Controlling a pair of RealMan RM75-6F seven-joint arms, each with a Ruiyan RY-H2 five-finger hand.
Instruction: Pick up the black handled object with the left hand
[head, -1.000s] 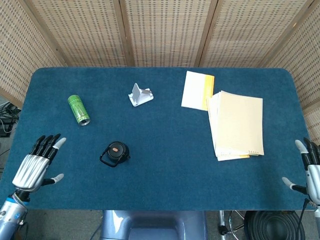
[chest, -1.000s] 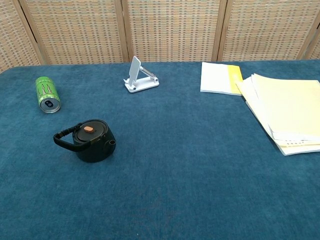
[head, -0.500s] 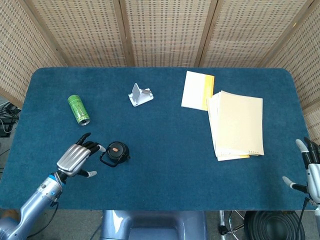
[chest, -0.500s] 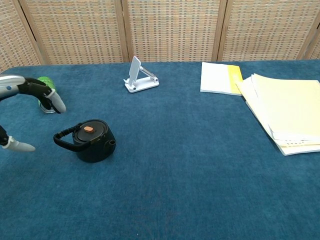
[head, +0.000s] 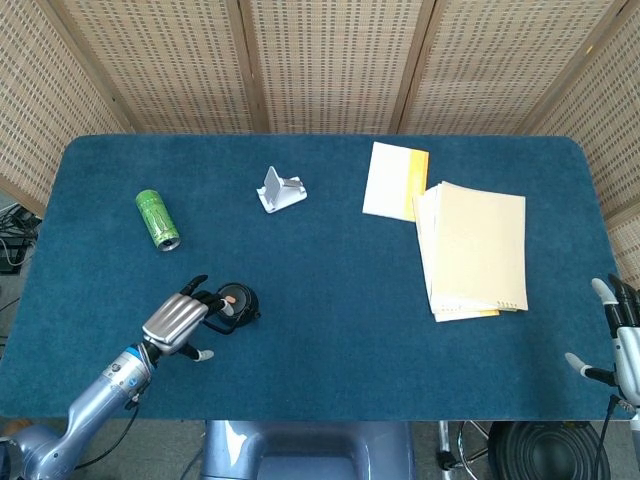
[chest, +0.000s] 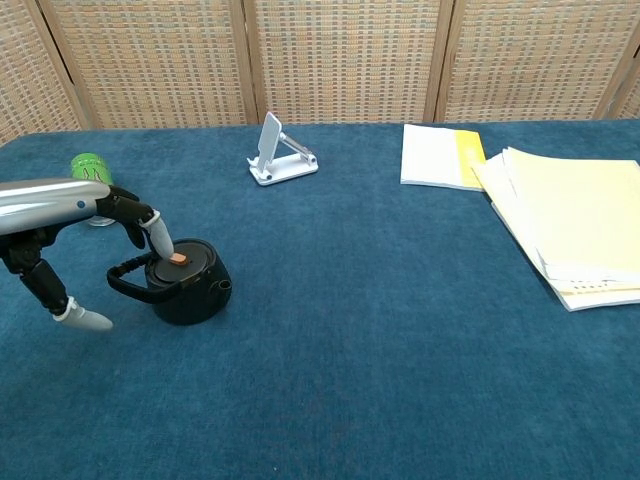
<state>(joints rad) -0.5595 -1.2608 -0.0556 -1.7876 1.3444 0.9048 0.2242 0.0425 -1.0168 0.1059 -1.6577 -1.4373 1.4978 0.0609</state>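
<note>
My left hand (chest: 70, 232) over small round black kettle with loop handle (chest: 183, 281), at 7 o'clock on blue felt table (head: 330, 330); fingers spread, one fingertip (chest: 160, 243) at lid, nothing gripped. My right hand (head: 622, 340) at 4 o'clock edge, fingers apart, empty. Green drink can (head: 157, 219) at 11 o'clock of kettle.

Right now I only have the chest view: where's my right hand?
Observer: Head view has the right hand off the table's near right corner, fingers apart, holding nothing.
Operator: The can is half hidden behind my left hand. Are they touching?
Observer: No. From above, the can lies on its side, well apart from the left hand.
Operator: Am I lined up on the handle?
Observer: From above, the fingers cover the handle side of the kettle; the thumb sits off toward the near edge, not closed on it.
</note>
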